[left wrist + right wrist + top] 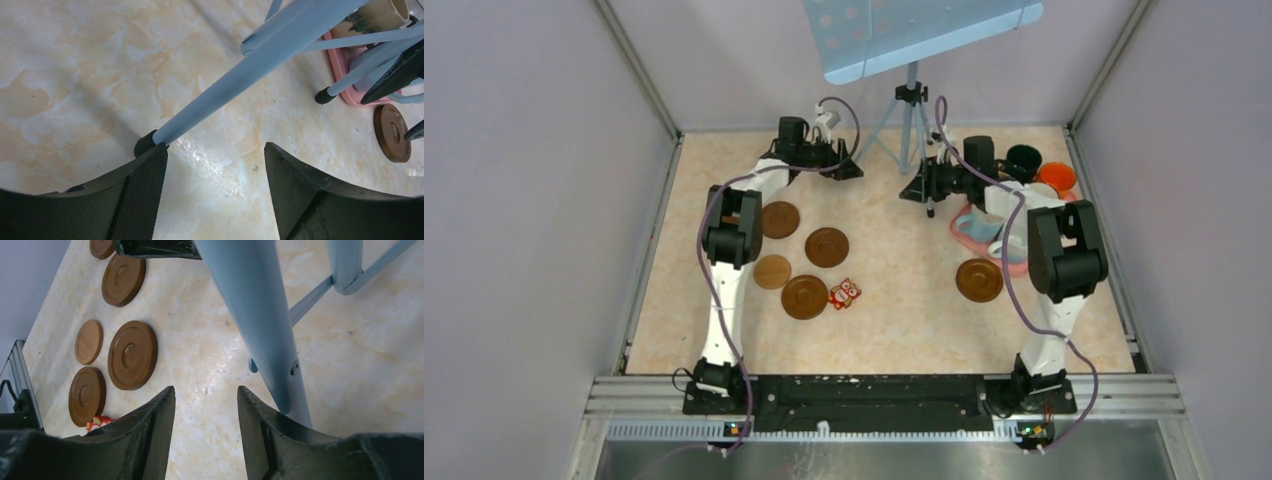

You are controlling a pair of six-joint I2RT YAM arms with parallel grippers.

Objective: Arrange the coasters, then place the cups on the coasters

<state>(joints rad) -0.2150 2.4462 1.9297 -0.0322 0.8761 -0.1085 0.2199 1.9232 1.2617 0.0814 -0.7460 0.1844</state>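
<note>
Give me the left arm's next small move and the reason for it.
Probably keep the left gripper by the tripod leg and ease it slightly right, toward the tripod. Its jaws stand open with nothing between them, and the leg is close in front of them.

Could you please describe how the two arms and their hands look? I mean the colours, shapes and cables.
The left arm and the right arm both have white links joined by bulky black joint housings. A purple cable runs loosely along each. The left hand and the right hand each have two broad, curved black fingers. One left finger carries a fine mesh-textured pad.
</note>
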